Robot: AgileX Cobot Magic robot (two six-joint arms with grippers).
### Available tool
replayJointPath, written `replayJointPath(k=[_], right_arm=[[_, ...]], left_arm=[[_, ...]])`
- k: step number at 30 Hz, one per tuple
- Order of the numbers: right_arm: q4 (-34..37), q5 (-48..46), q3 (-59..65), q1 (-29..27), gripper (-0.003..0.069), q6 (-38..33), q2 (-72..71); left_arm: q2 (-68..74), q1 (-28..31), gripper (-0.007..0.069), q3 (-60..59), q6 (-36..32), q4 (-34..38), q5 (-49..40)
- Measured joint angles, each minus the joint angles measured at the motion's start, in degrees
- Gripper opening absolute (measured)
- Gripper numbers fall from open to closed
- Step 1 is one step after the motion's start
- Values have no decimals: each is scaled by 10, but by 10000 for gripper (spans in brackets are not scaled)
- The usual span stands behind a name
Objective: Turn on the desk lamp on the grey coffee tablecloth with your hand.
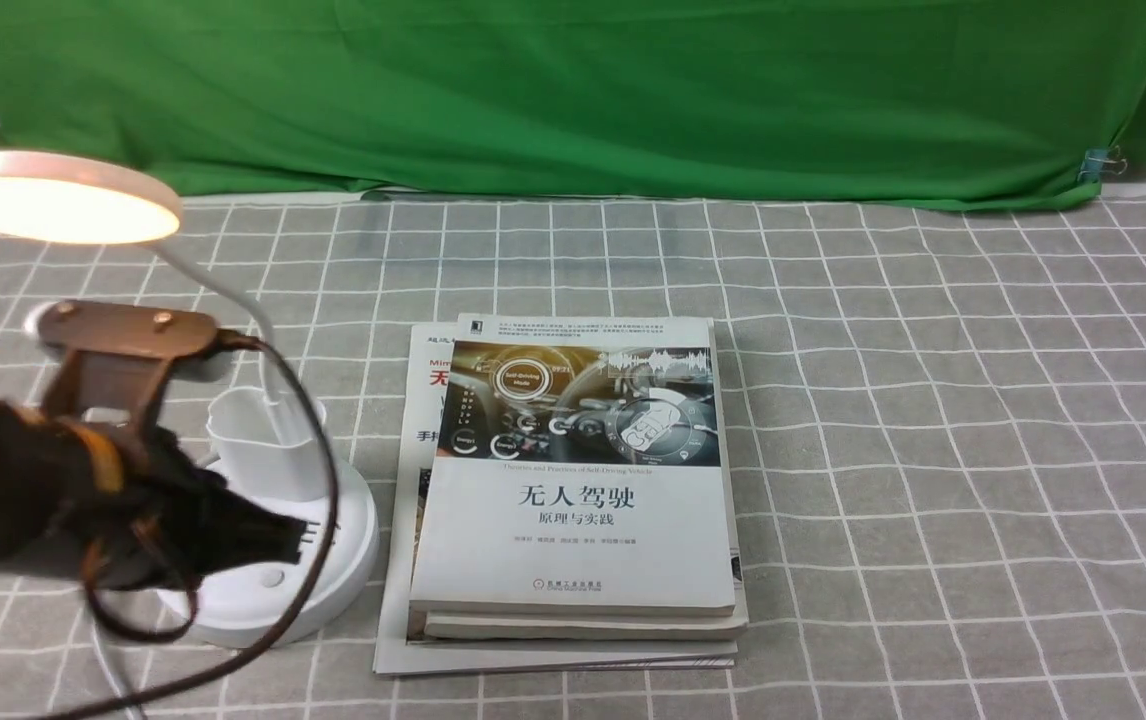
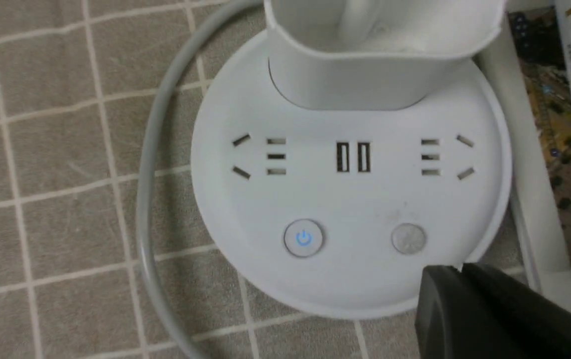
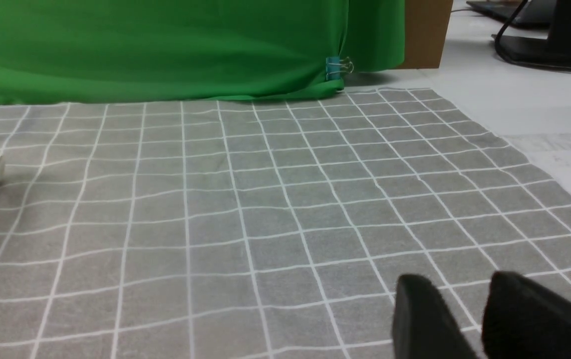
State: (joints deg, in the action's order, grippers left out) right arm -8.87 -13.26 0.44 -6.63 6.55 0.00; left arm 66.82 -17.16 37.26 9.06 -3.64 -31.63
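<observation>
Glowing, disc-headed desk lamp [image 1: 258,440] of smooth white plastic.

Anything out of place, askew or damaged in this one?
Nothing damaged or spilled. The desk lamp is lit, with the hand at its base. Only the book stack is slightly uneven: the bottom magazine juts out toward the lamp.

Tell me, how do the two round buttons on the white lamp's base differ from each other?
The power button shows a glowing blue power symbol inside a shiny ring; the plain button is blank and dull grey. The plain button sits close to the tip of the dark hand; the power button lies farther from it. Both are round, look similar in size, and sit side by side on the desk lamp's white base.
</observation>
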Motion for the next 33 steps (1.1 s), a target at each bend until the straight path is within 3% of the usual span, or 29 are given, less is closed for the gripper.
replayJointPath(k=[4,9,17,33], right_arm=[[0,0,0,0,245,0,0],[0,0,0,0,245,0,0],[0,0,0,0,245,0,0],[0,0,0,0,245,0,0]], left_arm=[[-107,0,6,-63,0,24,29],[-289,0,6,-140,-14,36,131],[-440,0,6,-178,-38,25,138],[-464,0,6,-182,-50,25,141]])
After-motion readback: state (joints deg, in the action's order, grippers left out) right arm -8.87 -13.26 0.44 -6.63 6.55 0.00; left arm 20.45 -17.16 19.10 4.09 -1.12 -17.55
